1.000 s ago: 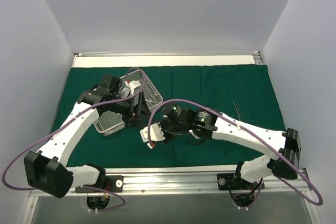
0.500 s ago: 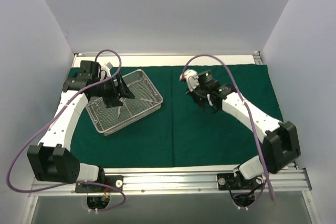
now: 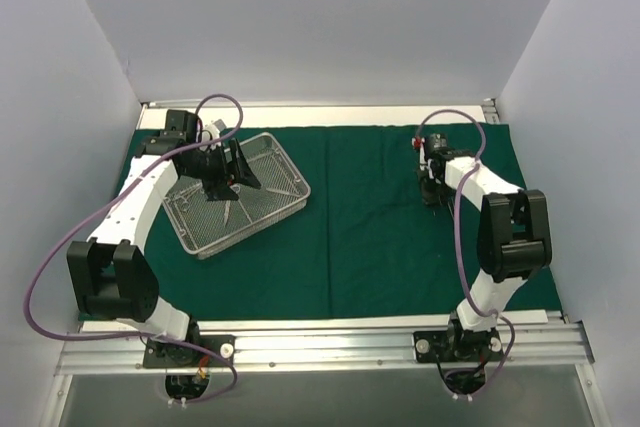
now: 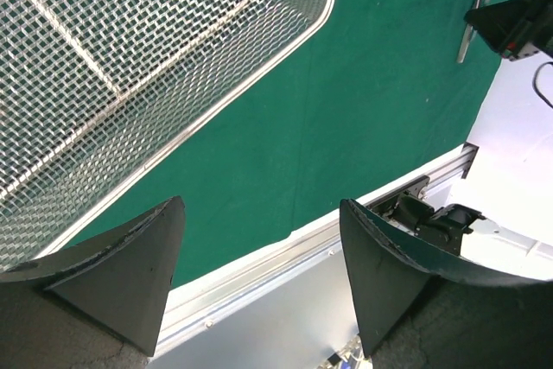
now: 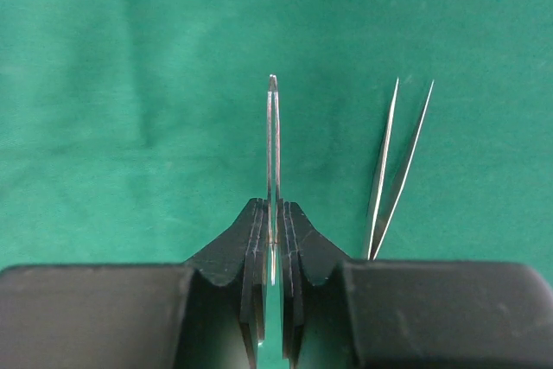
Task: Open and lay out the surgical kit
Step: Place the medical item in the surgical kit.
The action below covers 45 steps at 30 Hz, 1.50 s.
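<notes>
The dark green cloth [image 3: 360, 237] lies spread flat over the table. On its left part sits the silver wire-mesh tray [image 3: 255, 225], with a slender steel instrument [image 3: 229, 211] inside. My left gripper [image 3: 230, 185] hovers over the tray, open and empty; in the left wrist view, my left gripper [image 4: 259, 274] shows the tray [image 4: 155, 66] and the cloth beyond it. My right gripper [image 5: 273, 239] is low over the right side of the cloth, shut on a thin steel instrument [image 5: 273, 144] seen edge-on. Steel tweezers [image 5: 397, 170] lie on the cloth just right of it.
An aluminium rail [image 3: 320, 337] runs along the near edge below the cloth. White walls enclose the left, back and right sides. Purple cables [image 3: 50, 267] loop off both arms. The tweezers [image 4: 473, 23] also show far off in the left wrist view.
Both arms have left the tray's near side. The right gripper carried the thin instrument to the right side of the cloth. The left gripper swung back up over the tray, staying open.
</notes>
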Available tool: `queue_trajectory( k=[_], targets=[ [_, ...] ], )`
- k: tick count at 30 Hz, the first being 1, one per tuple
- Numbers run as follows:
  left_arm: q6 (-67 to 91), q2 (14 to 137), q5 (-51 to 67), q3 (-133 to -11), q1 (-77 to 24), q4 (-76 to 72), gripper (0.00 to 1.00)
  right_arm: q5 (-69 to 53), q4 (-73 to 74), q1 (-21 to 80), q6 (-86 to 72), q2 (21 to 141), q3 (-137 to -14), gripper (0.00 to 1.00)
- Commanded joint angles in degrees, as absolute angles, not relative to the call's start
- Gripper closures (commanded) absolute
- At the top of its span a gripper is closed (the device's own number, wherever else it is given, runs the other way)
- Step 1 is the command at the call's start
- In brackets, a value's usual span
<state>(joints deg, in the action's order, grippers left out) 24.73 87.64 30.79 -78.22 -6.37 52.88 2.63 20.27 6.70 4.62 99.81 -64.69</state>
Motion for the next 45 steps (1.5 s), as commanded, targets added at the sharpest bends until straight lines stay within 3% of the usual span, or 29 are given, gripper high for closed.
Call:
queue_trajectory(
  k=[1, 25, 32, 45],
  targets=[
    [21.5, 88.8, 32.8, -82.3, -5.8, 52.2, 0.2, 3.4, 22.2, 5.1, 2.6, 99.8, -63.6, 1.0],
    [21.8, 89.7, 34.4, -80.4, -4.7, 51.2, 0.19, 5.8, 25.2, 2.4, 4.0, 98.1, -59.4, 0.98],
    [21.3, 89.8, 32.2, -81.1, -4.7, 52.3, 0.14, 5.5, 25.3, 2.1, 3.8, 98.4, -59.5, 0.81],
    [20.7, 91.1, 30.7, -82.2, -4.7, 52.7, 0.14, 6.2, 26.5, 2.5, 3.3, 96.6, -61.2, 0.72]
  ],
)
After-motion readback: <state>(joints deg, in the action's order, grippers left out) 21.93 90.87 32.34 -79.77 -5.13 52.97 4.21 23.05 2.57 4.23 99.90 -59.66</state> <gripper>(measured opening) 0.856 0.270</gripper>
